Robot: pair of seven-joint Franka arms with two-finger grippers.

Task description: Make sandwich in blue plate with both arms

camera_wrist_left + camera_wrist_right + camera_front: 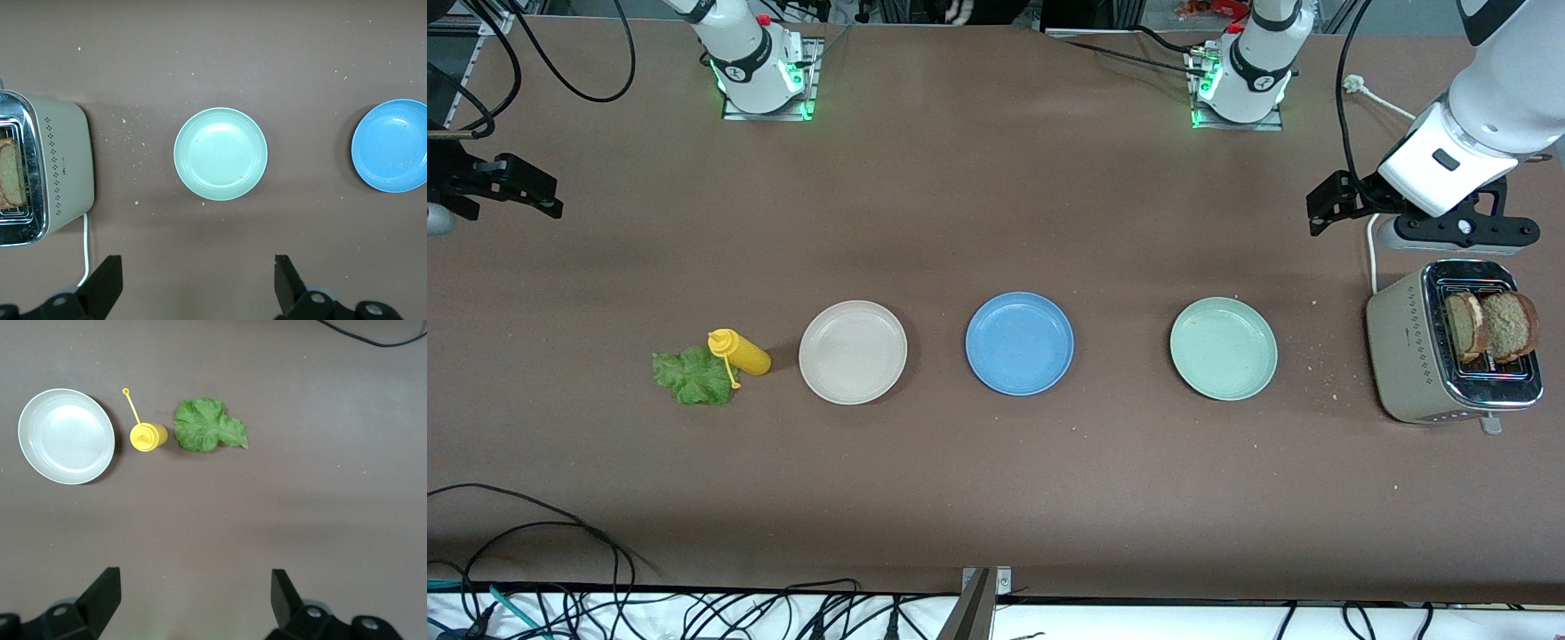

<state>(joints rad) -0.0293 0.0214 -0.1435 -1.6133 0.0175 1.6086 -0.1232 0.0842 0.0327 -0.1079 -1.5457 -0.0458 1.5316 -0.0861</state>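
Observation:
The blue plate (1019, 343) lies bare at the middle of the table, between a beige plate (853, 352) and a pale green plate (1224, 348). Two brown bread slices (1492, 325) stand up out of the slots of a toaster (1405, 356) at the left arm's end. A ruffled green lettuce leaf (692, 377) lies flat at the right arm's end. My left gripper (197, 260) hangs open and empty above the table by the toaster. Open and empty too, my right gripper (193, 577) hovers high over bare table at the lettuce's end.
A yellow squeeze bottle (740, 352) lies on its side between the lettuce and the beige plate. The toaster's white cord (1371, 253) runs under the left hand to a plug beyond it. Crumbs dot the table near the green plate. Cables hang along the front edge.

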